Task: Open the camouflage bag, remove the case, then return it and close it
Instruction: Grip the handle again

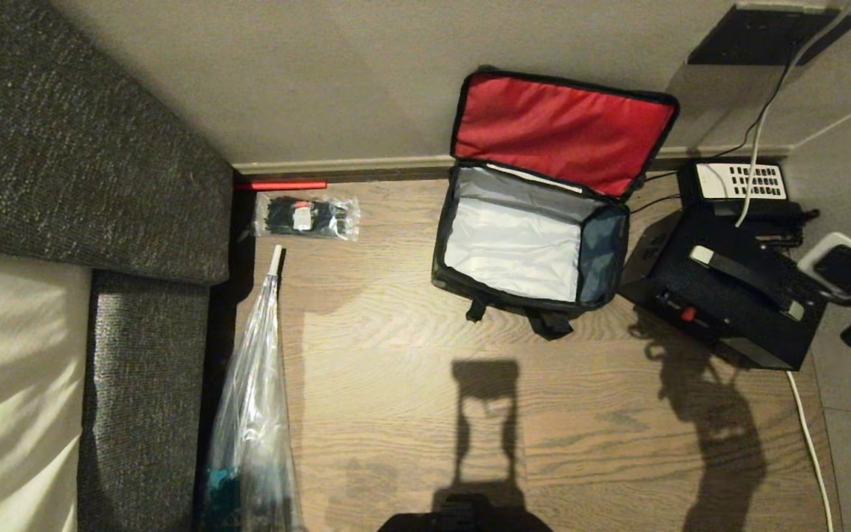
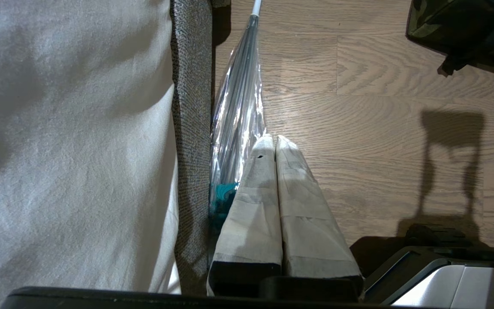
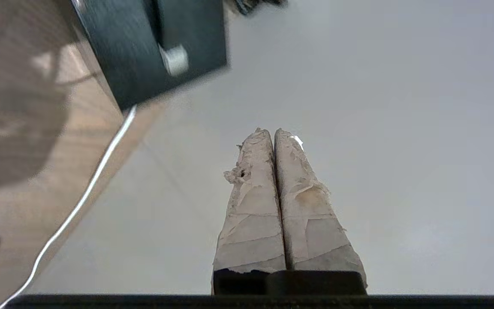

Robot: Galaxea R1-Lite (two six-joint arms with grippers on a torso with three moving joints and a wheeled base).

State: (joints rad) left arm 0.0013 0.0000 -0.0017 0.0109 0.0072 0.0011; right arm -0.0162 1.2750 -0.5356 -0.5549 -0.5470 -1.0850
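My left gripper [image 2: 275, 141] parked low by sofa [image 2: 191, 128], jaws pressed together, empty. My right gripper [image 3: 272, 134] over grey floor [image 3: 358, 128] beside case [image 1: 728, 295], jaws closed on nothing. Case out, lying right of camouflage bag [image 1: 529, 244]. Bag lid propped against wall, interior bare, ready for return.

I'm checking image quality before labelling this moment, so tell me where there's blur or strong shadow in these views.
Head view: sharp, with hard dark shadows of the robot on the wooden floor below the open camouflage bag. Right wrist view: the case is smeared by motion blur, the shut right tool stays crisp. Left wrist view: sharp, same floor shadow.
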